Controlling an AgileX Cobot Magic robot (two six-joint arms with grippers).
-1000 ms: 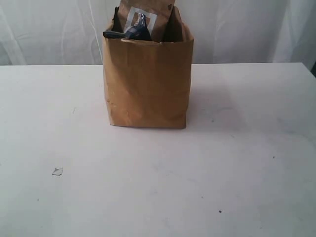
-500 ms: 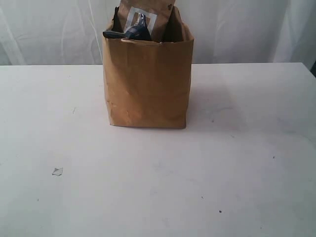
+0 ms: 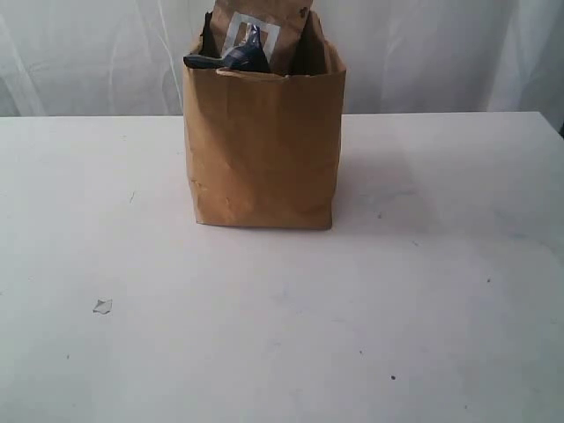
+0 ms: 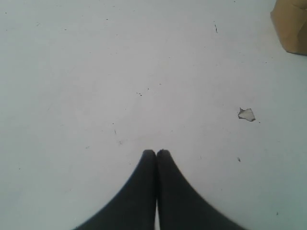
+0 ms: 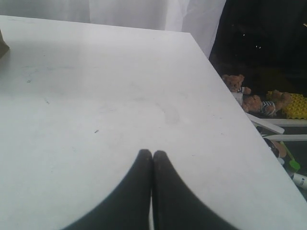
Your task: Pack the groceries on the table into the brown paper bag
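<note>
Nothing has moved in the last second: left gripper [image 4: 156, 152] and right gripper [image 5: 152, 153] are pinched shut and empty, and the brown paper bag [image 3: 263, 150] near the table's [image 3: 441, 308] far edge looks fully packed.

Exterior looks head-on across table [image 3: 441, 308] at brown paper bag [image 3: 264, 150]; wrist cams over open table beside it, left one shares bag corner.

Diffuse, even light falls on the white table [image 3: 441, 335]; the brown paper bag [image 3: 264, 150] casts a faint, soft-edged shadow to its right in the exterior view. All views are slightly soft and grainy; the left wrist view is bluish.
</note>
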